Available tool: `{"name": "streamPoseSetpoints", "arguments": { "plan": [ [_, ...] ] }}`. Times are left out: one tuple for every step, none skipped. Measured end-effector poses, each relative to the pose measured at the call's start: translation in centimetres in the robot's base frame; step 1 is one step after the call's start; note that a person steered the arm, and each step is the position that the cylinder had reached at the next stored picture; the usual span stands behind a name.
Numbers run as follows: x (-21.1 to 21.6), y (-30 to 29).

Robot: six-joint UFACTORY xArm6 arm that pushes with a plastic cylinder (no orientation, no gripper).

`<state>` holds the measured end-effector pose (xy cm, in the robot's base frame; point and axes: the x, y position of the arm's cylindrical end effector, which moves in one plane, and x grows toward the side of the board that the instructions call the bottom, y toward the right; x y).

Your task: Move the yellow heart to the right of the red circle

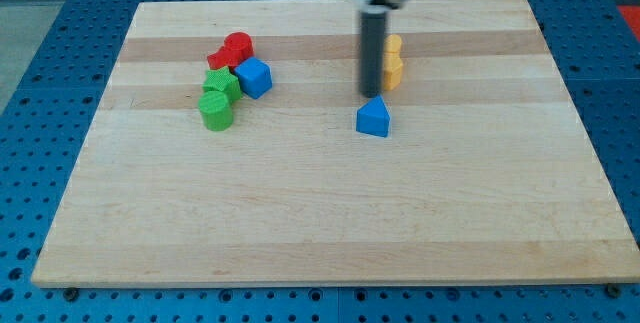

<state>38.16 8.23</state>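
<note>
It looked like a robotics lab. A wooden board [330,213] lay on a blue perforated bench [40,53], whose holes showed past every edge.

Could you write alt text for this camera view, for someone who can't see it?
A dark rod's tip rests on a wooden board, beside yellow blocks and above a blue block. Red, green and blue blocks cluster at the left.

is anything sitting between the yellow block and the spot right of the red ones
Mostly my own rod: my tip sits against the yellow block on its left. The blue cube sits lower right of the red blocks, near the goal spot.
</note>
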Motion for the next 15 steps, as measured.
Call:
{"name": "streamPoseSetpoints", "arguments": {
  "plan": [
    [0.0,9.0],
    [-2.6,11.5],
    [-6.2,6.2],
    [-6.9,-1.4],
    [-5.6,-9.9],
    [-5.7,-10.9],
    [-7.8,-6.1],
    [-10.2,-3.0],
    [-13.3,-6.1],
    [-12.9,-10.1],
    [-11.3,-12.5],
    [-9.6,-14.3],
    [-9.2,-14.8],
    [-12.4,-13.2],
    [-13.5,-9.3]
  ]
}}
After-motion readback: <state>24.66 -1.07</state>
